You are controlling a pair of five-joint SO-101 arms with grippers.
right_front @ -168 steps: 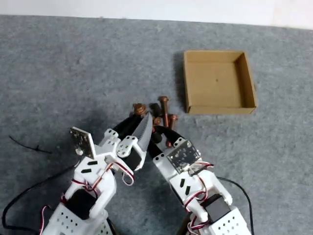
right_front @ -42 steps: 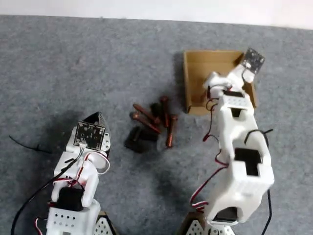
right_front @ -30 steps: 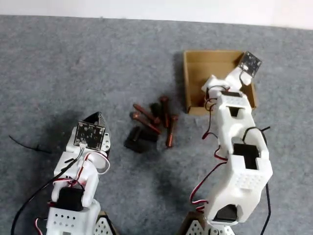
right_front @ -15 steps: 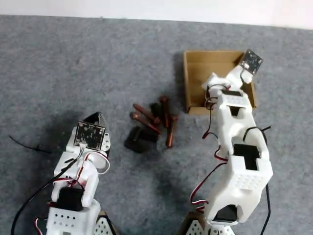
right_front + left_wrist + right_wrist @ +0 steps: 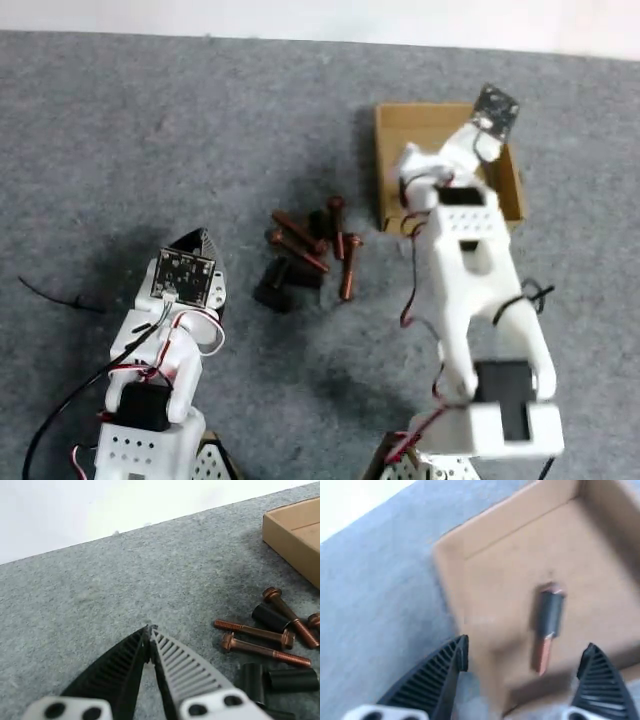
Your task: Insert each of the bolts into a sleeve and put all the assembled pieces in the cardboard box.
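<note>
The right end effector (image 5: 526,646) hangs released, its jaws spread wide and empty, above the near wall of the cardboard box (image 5: 485,530). On the box floor, between the two black fingertips (image 5: 460,647), lies one assembled piece (image 5: 549,625): a copper bolt run through a dark sleeve, apart from either finger. From the high view the right arm is stretched out over the cardboard box (image 5: 400,120) at the far side of the desk (image 5: 150,120).

The left end effector (image 5: 150,630) is clenched on nothing, its ribbed tips touching, and sits low over the grey desk, well apart from the box and short of the pile.

That pile lies between the arms: loose bolts (image 5: 300,250) crossing one another, with black sleeves (image 5: 285,285) touching or just beside them. From the left wrist, two bolts (image 5: 252,631) lie nearly parallel, with sleeves (image 5: 292,679) close by them.

I judge the drop-off of one piece to be done, with the rest of the assembly not yet done. The next move calls for one arm to take a sleeve and the other a bolt. The crowded, overlapping bolts call for a narrow grasp on a single shank.
</note>
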